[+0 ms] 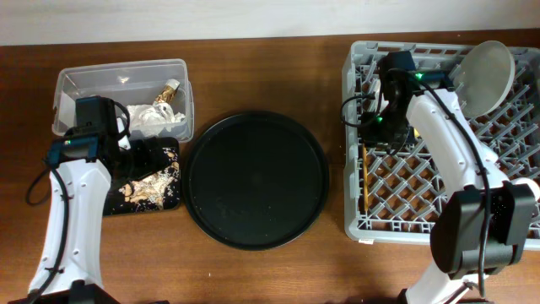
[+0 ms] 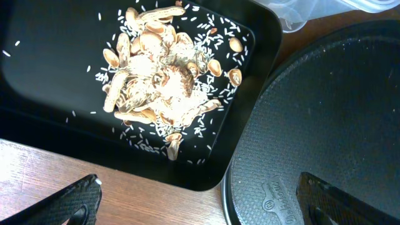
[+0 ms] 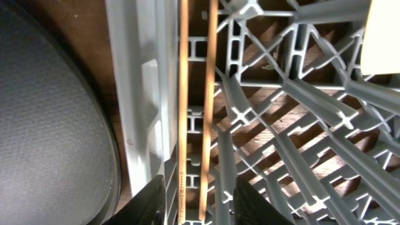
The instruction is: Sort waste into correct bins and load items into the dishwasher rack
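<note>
The clear tub (image 1: 80, 84) holds white napkins (image 1: 150, 118) and the gold-brown wrapper (image 1: 172, 89). The shallow black tray (image 1: 169, 201) holds tan food scraps (image 1: 152, 184), which also show in the left wrist view (image 2: 159, 81). My left gripper (image 1: 139, 154) (image 2: 200, 206) is open and empty over the tray's near edge. The grey rack (image 1: 439, 169) holds the pale plate (image 1: 488, 74) upright at its back right. The chopsticks (image 1: 365, 177) (image 3: 195, 94) lie along its left wall. My right gripper (image 1: 377, 133) (image 3: 200, 203) is open, its fingers either side of the chopsticks. A white cup or bowl is partly in view at the rack's right edge.
The large round black tray (image 1: 256, 179) lies between the bins and the rack, and shows in both wrist views (image 2: 325, 112) (image 3: 50, 125). A pale cream edge (image 3: 382, 31) shows at the top right of the right wrist view. The table is brown wood (image 1: 253, 67).
</note>
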Controlling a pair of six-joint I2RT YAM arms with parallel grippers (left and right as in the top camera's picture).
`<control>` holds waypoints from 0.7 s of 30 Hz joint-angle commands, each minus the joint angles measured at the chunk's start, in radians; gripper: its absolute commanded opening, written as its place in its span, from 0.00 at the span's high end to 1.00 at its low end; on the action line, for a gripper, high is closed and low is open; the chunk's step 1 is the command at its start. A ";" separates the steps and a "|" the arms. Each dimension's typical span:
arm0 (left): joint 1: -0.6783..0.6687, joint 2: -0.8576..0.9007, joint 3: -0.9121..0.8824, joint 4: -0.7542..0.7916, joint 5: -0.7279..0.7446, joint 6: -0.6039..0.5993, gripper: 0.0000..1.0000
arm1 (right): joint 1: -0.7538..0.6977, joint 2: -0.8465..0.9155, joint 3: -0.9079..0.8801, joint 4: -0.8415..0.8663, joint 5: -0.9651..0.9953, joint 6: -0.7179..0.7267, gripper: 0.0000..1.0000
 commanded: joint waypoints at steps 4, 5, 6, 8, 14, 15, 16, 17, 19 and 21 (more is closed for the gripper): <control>-0.158 -0.017 0.005 0.074 0.003 0.163 0.01 | -0.074 -0.105 -0.004 0.015 -0.171 -0.126 0.49; -0.196 -0.017 0.005 0.068 0.003 0.189 0.01 | -0.075 -0.105 -0.005 -0.019 -0.175 -0.158 0.49; -0.216 -0.017 0.005 0.045 0.000 0.189 0.01 | -0.073 -0.105 -0.005 -0.040 -0.175 -0.165 0.49; -0.224 -0.017 0.005 -0.021 0.000 0.188 0.01 | -0.072 -0.105 -0.005 -0.092 -0.175 -0.164 0.49; -0.224 -0.025 -0.003 -0.192 0.000 0.188 0.01 | -0.072 -0.139 -0.048 -0.138 -0.175 -0.159 0.49; -0.224 -0.032 -0.010 -0.192 0.000 0.188 0.01 | -0.072 -0.163 -0.074 -0.129 -0.175 -0.159 0.49; -0.224 -0.046 -0.021 -0.190 0.000 0.188 0.01 | -0.072 -0.189 -0.100 -0.117 -0.175 -0.159 0.49; -0.224 -0.066 -0.036 -0.185 0.000 0.188 0.01 | -0.072 -0.229 -0.140 -0.097 -0.175 -0.159 0.49; -0.224 -0.123 -0.078 -0.163 0.000 0.189 0.01 | -0.072 -0.333 -0.238 -0.037 -0.175 -0.151 0.49; -0.224 -0.233 -0.149 -0.104 0.000 0.196 0.01 | -0.072 -0.467 -0.358 0.044 -0.175 -0.152 0.41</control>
